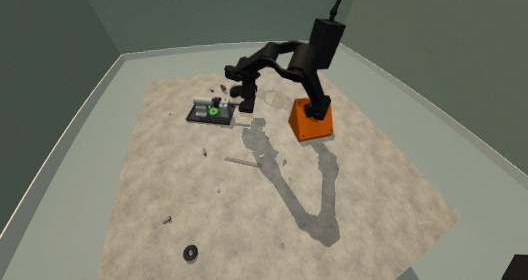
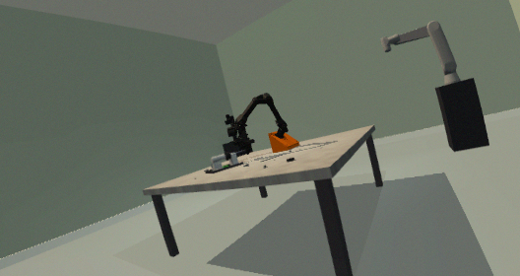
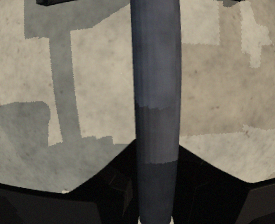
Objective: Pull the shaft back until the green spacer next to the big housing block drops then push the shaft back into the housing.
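The gripper (image 1: 245, 106) (image 3: 157, 206) is shut on the blue-grey shaft (image 1: 234, 104) (image 3: 158, 85), just right of the fixture in the top view. The shaft runs from the fingers towards the right-hand grey block (image 1: 225, 108). A light grey housing with a cylinder (image 1: 202, 102) stands at the fixture's left. The green spacer (image 1: 213, 111) (image 2: 226, 167) is off the shaft line, low between the two blocks, its ring face showing. It seems to rest on the black base plate (image 1: 207, 120). A dark spacer (image 1: 216, 102) is up at shaft height. The shaft's far end is hidden.
The arm's orange base (image 1: 311, 124) (image 2: 282, 142) stands right of the fixture. A black ring (image 1: 185, 255) and small metal parts, such as a screw (image 1: 167, 220) and another (image 1: 204, 152), lie on the table. Two dark parts lie behind the fixture.
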Robot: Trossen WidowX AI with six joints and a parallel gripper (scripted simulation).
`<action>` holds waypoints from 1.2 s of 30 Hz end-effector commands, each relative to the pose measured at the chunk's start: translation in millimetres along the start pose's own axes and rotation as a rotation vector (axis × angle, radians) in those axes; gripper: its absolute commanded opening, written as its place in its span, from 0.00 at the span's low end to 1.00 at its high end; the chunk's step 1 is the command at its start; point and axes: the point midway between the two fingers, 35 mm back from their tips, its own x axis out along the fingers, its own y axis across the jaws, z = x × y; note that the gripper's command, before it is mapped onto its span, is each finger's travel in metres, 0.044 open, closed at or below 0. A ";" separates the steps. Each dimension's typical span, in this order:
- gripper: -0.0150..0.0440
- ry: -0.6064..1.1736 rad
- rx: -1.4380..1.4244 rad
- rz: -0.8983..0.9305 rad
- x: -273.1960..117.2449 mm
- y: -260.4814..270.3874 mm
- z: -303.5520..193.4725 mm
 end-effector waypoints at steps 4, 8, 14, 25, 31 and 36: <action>0.25 0.000 0.000 0.000 0.0 0.0 0.0; 0.25 0.000 0.000 0.000 0.0 0.0 0.0; 0.25 0.000 0.000 0.000 0.0 0.0 0.0; 0.25 0.005 -0.003 -0.001 0.0 0.0 2.5; 0.25 0.004 -0.003 -0.001 -0.4 0.0 4.8; 0.25 0.004 -0.003 -0.001 -0.5 0.0 6.7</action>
